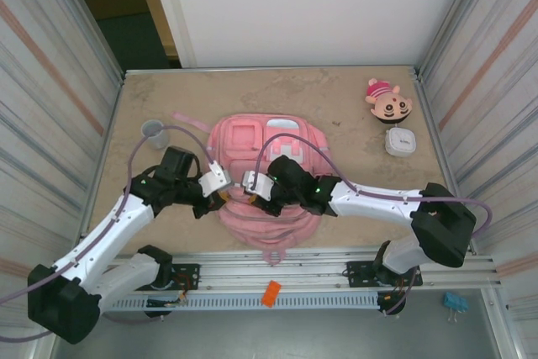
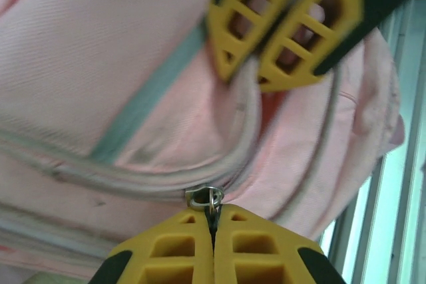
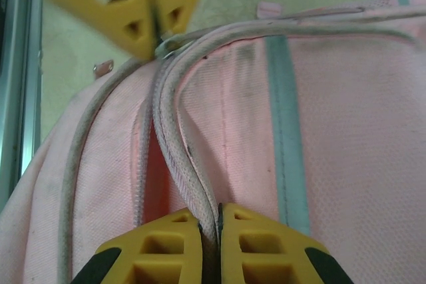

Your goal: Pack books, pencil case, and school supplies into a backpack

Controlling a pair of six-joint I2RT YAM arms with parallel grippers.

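The pink backpack [image 1: 269, 145] lies flat in the middle of the table, its left part between my two grippers. My left gripper [image 2: 214, 214] is shut on the small metal zipper pull [image 2: 206, 197] at the curve of the pale zip strip. My right gripper [image 3: 212, 214] is shut on the pale zip strip [image 3: 174, 138], beside a narrow gap where the zip is parted. From above, the left gripper [image 1: 218, 200] and the right gripper [image 1: 247, 194] sit close together, facing each other. The books, pencil case and school supplies are out of view.
A grey cup [image 1: 154, 130] stands at the left of the table. A pink-and-tan plush head [image 1: 388, 101] and a white rounded-square box [image 1: 401, 141] lie at the back right. An orange piece [image 1: 270, 293] and a blue clip [image 1: 455, 303] lie off the near edge by the rail.
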